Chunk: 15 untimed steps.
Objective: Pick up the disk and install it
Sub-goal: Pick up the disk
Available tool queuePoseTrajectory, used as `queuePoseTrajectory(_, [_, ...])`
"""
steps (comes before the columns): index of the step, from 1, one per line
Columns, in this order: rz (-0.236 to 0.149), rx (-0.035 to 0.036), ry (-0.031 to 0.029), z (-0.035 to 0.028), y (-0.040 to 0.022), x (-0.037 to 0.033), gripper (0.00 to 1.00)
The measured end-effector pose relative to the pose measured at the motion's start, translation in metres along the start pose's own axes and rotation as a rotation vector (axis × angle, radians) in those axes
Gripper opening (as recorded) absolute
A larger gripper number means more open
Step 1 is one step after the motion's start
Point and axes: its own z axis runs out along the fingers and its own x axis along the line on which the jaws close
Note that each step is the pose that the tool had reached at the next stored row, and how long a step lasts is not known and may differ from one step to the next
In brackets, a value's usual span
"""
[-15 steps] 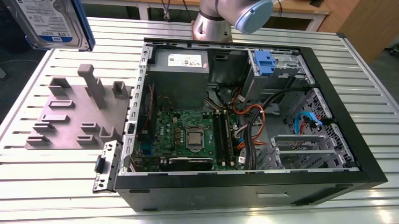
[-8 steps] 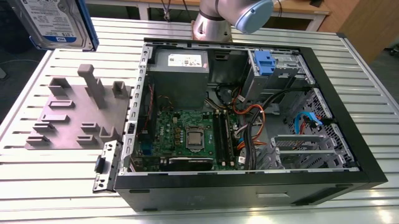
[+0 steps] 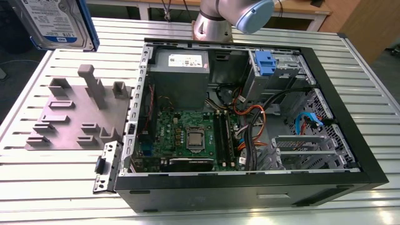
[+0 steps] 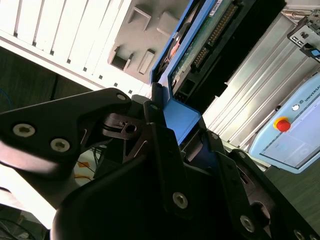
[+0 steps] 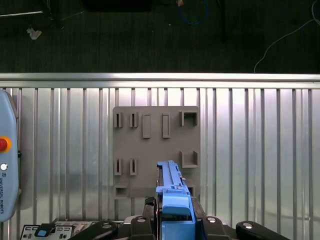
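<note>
The disk hangs high at the exterior view's upper left, above the table, its silver face and white-and-blue label showing inside a blue carrier frame. In the second wrist view my gripper is shut on the disk, with black fingers clamped on either side of the blue frame's end. The first wrist view looks down along the disk edge-on, held in the gripper above the grey holder plate. The open computer case lies to the exterior view's right of it.
A grey fixture with upright posts and slots lies on the slatted metal table, beside the case. Inside the case are a motherboard, cables, a power supply and a drive bay with a blue clip. A teach pendant rests nearby.
</note>
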Motion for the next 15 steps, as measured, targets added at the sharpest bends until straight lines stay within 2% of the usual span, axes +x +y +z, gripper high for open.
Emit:
queuePoseTrajectory(5, [0.0,-0.0002,0.0,-0.0001,-0.0011,0.0,0.37])
queuePoseTrajectory(9, [0.0,0.0,-0.0001,0.0,-0.0072,-0.0001,0.37])
queuePoseTrajectory(15, [0.0,0.0,0.0,0.0001,-0.0093,0.0058,0.37])
